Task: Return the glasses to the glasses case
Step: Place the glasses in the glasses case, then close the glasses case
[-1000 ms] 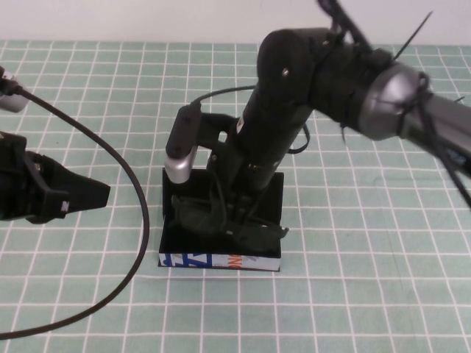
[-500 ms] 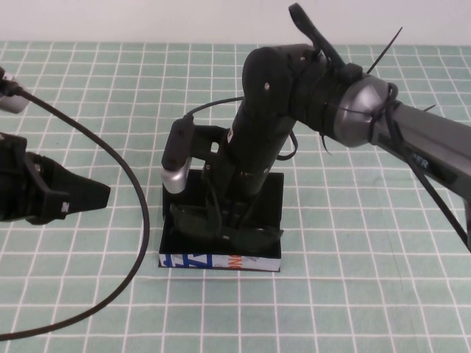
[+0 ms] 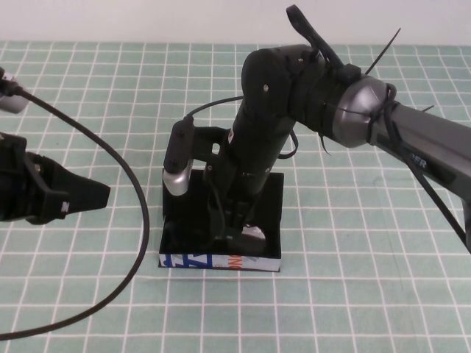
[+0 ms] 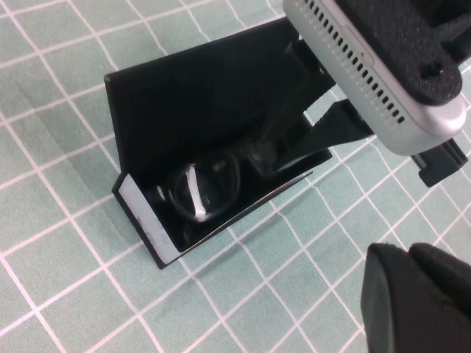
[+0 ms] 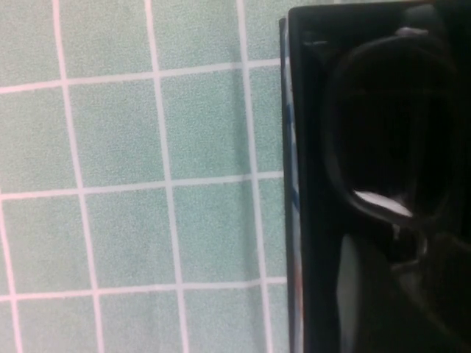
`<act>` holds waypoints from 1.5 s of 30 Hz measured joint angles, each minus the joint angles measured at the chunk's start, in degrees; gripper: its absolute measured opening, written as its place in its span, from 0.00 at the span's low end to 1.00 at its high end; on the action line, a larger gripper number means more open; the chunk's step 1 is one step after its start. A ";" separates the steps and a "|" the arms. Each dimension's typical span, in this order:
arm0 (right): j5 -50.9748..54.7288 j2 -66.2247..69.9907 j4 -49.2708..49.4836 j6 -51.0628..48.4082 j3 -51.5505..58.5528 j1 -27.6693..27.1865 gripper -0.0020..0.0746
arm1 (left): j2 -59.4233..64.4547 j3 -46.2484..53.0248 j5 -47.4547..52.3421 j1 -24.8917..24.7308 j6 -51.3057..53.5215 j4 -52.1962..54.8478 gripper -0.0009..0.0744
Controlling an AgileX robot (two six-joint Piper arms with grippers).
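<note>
Black-framed, the glasses (image 4: 202, 187) lie inside the open glasses case (image 3: 173, 246), down within its tray; one reflective lens shows in the left wrist view, and a lens rim with a bright glint shows in the right wrist view (image 5: 386, 140). In the high view only a pale glint of a lens (image 3: 254, 235) appears near the case's front wall, beside the descending arm.

The glasses case rests on the green grid-patterned mat (image 3: 353, 294). Its flat lid (image 4: 191, 95) stands raised behind the tray, hinged at the rear edge. The front side printed blue, white and orange faces the robot.

The right gripper (image 3: 234, 224) reaches down into the case interior from above, directly over the glasses. Its fingers, among the black frame and the black case walls, are apart, not clamped on the glasses. A silver-and-black wrist camera (image 3: 179, 158) sits on the arm above the case's left rear corner.

The left gripper (image 3: 92, 195) hovers above the mat, well apart from the case on its left, with its jaws closed together on nothing. A black cable (image 3: 136, 198) loops across the mat between the left gripper and the case.
</note>
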 joint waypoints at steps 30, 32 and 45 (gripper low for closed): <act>-9.93 -5.52 1.75 26.64 -7.85 -9.87 0.01 | 13.21 9.46 -29.52 -26.01 3.53 2.01 0.01; -10.59 -4.84 3.52 27.34 -7.85 -11.88 0.01 | 15.88 9.46 -33.38 -28.84 4.40 -0.43 0.01; -10.47 3.33 11.29 24.79 -7.85 -14.46 0.01 | 25.39 9.46 -43.54 -33.01 7.86 -8.78 0.01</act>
